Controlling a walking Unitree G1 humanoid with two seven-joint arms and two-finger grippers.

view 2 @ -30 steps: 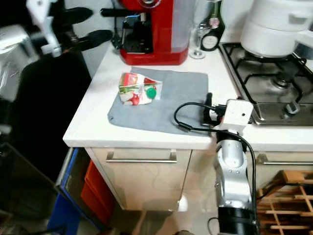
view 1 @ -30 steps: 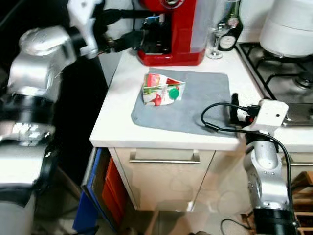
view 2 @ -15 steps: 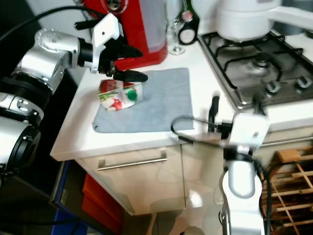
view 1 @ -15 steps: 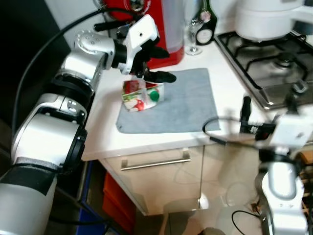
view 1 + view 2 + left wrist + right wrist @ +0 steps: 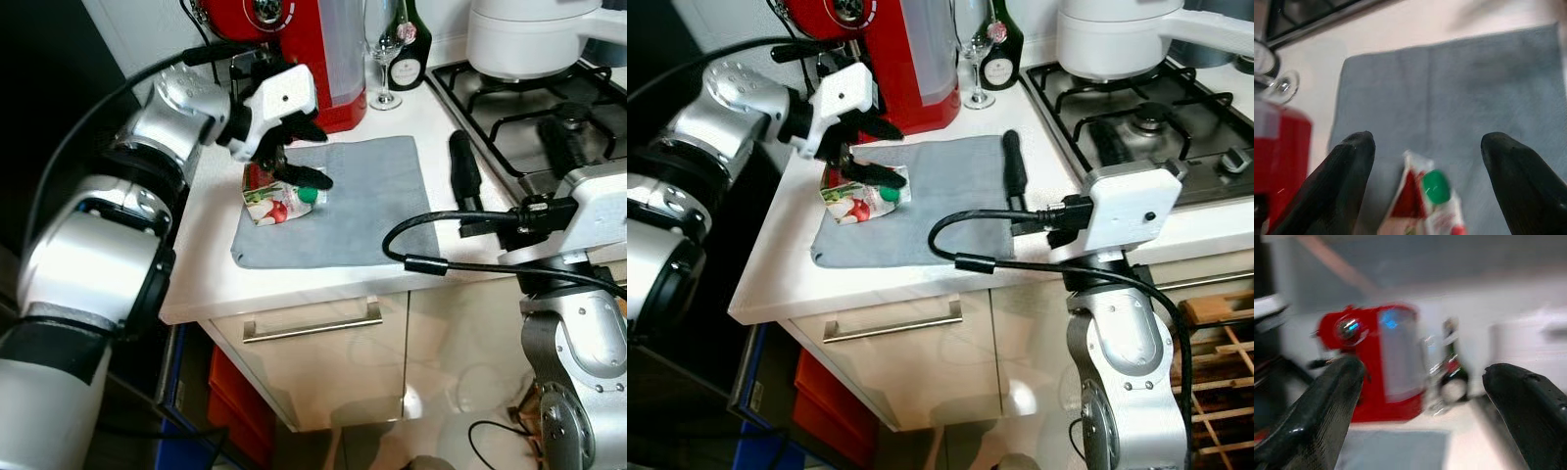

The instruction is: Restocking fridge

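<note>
A small red, white and green carton (image 5: 272, 199) with a green cap (image 5: 1436, 187) lies on its side on a grey cloth (image 5: 362, 206) on the white counter. My left gripper (image 5: 302, 153) is open just above it. One finger (image 5: 306, 177) reaches over the carton's top edge and the other (image 5: 306, 127) is held higher, toward the red machine. The left wrist view has the carton low between the two spread fingers (image 5: 1344, 181). My right gripper (image 5: 509, 155) is open, raised over the counter's right part between cloth and stove.
A red coffee machine (image 5: 299, 49), a wine glass (image 5: 382, 44) and a dark bottle (image 5: 404, 44) stand behind the cloth. A gas stove (image 5: 509, 93) with a white pot (image 5: 529, 34) is at the right. A drawer handle (image 5: 312, 321) is below the counter edge.
My left gripper has come down closer over the carton. My right arm has risen so its fingers are above the counter near the stove. The camera view has shifted slightly.
</note>
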